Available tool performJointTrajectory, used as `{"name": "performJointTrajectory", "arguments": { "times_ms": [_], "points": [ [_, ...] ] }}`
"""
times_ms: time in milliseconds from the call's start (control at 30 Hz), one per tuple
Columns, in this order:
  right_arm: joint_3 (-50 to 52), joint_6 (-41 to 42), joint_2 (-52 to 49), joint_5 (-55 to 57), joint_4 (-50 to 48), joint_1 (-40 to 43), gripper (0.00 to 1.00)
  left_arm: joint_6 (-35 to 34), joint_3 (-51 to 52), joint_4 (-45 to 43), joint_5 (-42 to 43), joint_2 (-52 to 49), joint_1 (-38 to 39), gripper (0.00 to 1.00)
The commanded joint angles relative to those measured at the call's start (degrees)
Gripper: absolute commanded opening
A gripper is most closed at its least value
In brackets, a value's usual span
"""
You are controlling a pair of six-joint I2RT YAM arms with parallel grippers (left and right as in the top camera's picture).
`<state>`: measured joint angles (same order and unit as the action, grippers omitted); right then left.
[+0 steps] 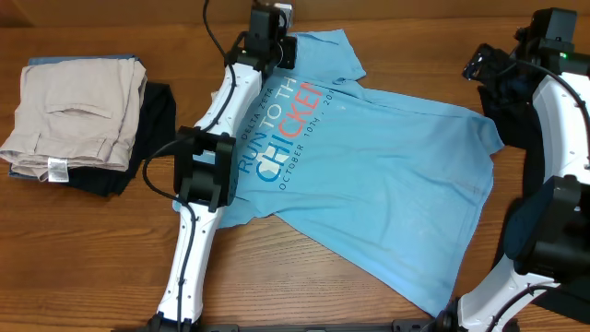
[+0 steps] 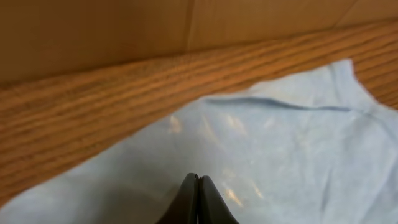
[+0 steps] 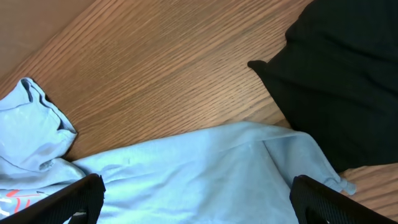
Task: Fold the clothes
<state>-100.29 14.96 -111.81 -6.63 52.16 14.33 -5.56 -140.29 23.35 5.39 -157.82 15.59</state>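
The light blue T-shirt (image 1: 387, 175) lies spread across the middle of the table, its "RUN TO THE CHICKEN" print facing up. My left gripper (image 1: 274, 39) is at the shirt's far edge, by a sleeve. In the left wrist view its fingers (image 2: 198, 182) are pressed shut just above the blue fabric (image 2: 280, 143), and no cloth shows between the tips. My right gripper (image 1: 486, 66) hovers at the shirt's far right corner. In the right wrist view its fingers (image 3: 199, 202) are wide open over the shirt's hem (image 3: 205, 168) and hold nothing.
A stack of beige trousers (image 1: 78, 106) on dark garments sits at the far left. A black garment (image 3: 339, 81) lies beside the shirt's right edge, under the right arm (image 1: 507, 106). A brown wall (image 2: 93, 31) runs along the table's back.
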Motion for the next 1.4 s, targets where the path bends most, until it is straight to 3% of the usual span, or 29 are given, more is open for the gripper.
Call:
{"name": "performJointTrajectory", "arguments": {
  "times_ms": [0,333,467,567,633,667,700,767,933,1067,1233,1267,1367],
  "points": [
    [-0.66,0.04,0.55,-0.11,-0.20,0.37,1.00,0.87,-1.14,-1.40,0.11,-3.65,-0.81,0.04],
    [-0.66,0.04,0.55,-0.11,-0.20,0.37,1.00,-2.08,-1.16,2.95,-9.44,-6.80,-7.89,0.04],
    [-0.66,0.04,0.55,-0.11,-0.20,0.37,1.00,-5.01,-1.33,3.30,-5.84,-6.69,-11.39,0.04],
    [-0.66,0.04,0.55,-0.11,-0.20,0.37,1.00,-5.25,-8.24,2.51,-2.34,-6.19,-11.43,0.06],
    [-0.66,0.04,0.55,-0.11,-0.20,0.37,1.00,-5.75,-17.53,5.84,-2.03,-6.10,-10.62,0.42],
    [-0.66,0.07,0.55,-0.11,-0.20,0.37,1.00,-5.84,-24.44,9.62,-1.92,-6.10,-10.10,0.47],
    [-0.66,0.07,0.55,-0.11,-0.20,0.37,1.00,-5.88,-29.29,12.83,-1.92,-6.10,-9.75,0.70],
    [-0.66,0.04,0.55,-0.11,-0.20,0.37,1.00,-7.93,-39.82,21.64,-1.95,-5.60,-9.22,1.00],
    [-0.66,0.04,0.55,-0.11,-0.20,0.37,1.00,-13.62,-39.74,40.52,-3.21,7.69,-9.03,1.00],
    [-0.66,0.07,0.55,-0.11,-0.20,0.37,1.00,-18.14,-39.74,57.24,-12.61,19.61,-8.79,1.00],
    [-0.66,0.07,0.55,-0.11,-0.20,0.37,1.00,-19.34,-39.74,73.48,-12.92,32.15,-8.81,1.00],
    [-0.66,0.04,0.55,-0.11,-0.20,0.37,1.00,-15.19,-39.54,73.44,-9.33,33.97,-8.81,1.00],
    [-0.66,0.07,0.55,-0.11,-0.20,0.37,1.00,-14.56,-38.86,73.44,-2.12,38.64,-7.82,1.00]
  ]
}}
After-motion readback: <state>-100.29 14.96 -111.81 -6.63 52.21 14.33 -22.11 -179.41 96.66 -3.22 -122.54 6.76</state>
